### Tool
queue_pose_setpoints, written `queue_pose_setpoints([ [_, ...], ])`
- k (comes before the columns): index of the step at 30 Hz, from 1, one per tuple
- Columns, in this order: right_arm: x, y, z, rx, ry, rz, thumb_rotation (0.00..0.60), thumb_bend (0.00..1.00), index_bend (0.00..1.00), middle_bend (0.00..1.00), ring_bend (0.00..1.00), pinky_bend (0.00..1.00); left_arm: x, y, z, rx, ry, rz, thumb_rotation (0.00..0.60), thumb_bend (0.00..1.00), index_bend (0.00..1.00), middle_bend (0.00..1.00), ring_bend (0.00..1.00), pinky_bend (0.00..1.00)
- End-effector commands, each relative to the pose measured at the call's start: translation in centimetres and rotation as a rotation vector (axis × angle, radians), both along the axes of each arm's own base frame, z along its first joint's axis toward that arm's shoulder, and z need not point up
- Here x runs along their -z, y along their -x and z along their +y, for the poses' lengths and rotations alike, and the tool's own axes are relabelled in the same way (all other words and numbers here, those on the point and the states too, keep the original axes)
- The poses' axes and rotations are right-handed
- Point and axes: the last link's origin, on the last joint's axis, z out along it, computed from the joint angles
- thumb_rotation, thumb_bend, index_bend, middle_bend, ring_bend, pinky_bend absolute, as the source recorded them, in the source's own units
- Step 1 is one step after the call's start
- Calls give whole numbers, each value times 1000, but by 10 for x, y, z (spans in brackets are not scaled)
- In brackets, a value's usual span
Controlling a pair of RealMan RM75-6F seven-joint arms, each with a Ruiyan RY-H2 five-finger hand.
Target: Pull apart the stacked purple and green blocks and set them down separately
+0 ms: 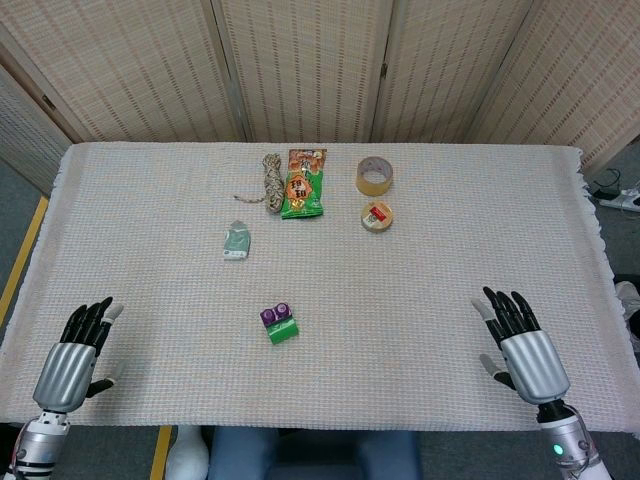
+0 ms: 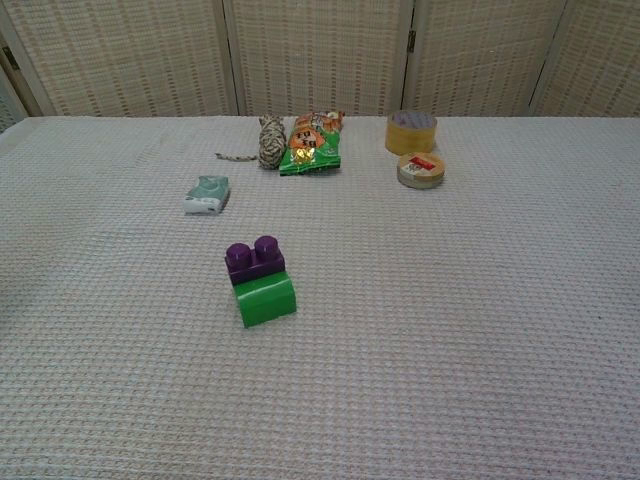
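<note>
Blocks, head view: the purple block [image 1: 274, 315] and green block [image 1: 283, 329] lie joined near the middle of the surface [image 1: 420, 290], well apart from both hands. Left hand [image 1: 72, 362] and right hand [image 1: 524, 350] rest at the near corners, fingers spread, holding nothing.

Chest view: purple touches green on its far side; no hands show.

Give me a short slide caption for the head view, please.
Both open robot hands, left robot hand and right robot hand, wait beside joined purple block and green block.
</note>
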Motion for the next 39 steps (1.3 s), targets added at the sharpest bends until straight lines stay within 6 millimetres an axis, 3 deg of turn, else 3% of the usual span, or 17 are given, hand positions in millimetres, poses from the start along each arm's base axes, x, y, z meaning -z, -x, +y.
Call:
queue_pose_setpoints([
  [1,0,0,0,1,-1,1,600,332,0,0,0,0,1,0,0,3,3,3,600,365,0,0,0,0],
  [7,-8,0,5,-6,33,-12,600,332,0,0,0,0,8,-5,-1,32,48,-25,600,364,6,0,0,0],
  [10,-14,0,9,-10,52,-33,600,331,0,0,0,0,18,-10,1,53,89,-93,600,364,74,0,0,0],
  [15,-15,-1,7,-20,74,-44,600,332,0,0,0,0,52,-37,12,78,176,-328,600,363,254,0,0,0],
  [19,-13,-1,5,-21,74,-49,600,332,0,0,0,0,69,-63,26,46,216,-415,600,358,310,0,0,0],
  [26,-17,2,-1,-1,81,-63,600,332,0,0,0,0,99,-116,55,20,265,-445,600,349,310,0,0,0],
  [39,-29,7,-4,19,90,-108,600,332,0,0,0,0,150,-174,73,37,307,-417,600,348,332,0,0,0],
])
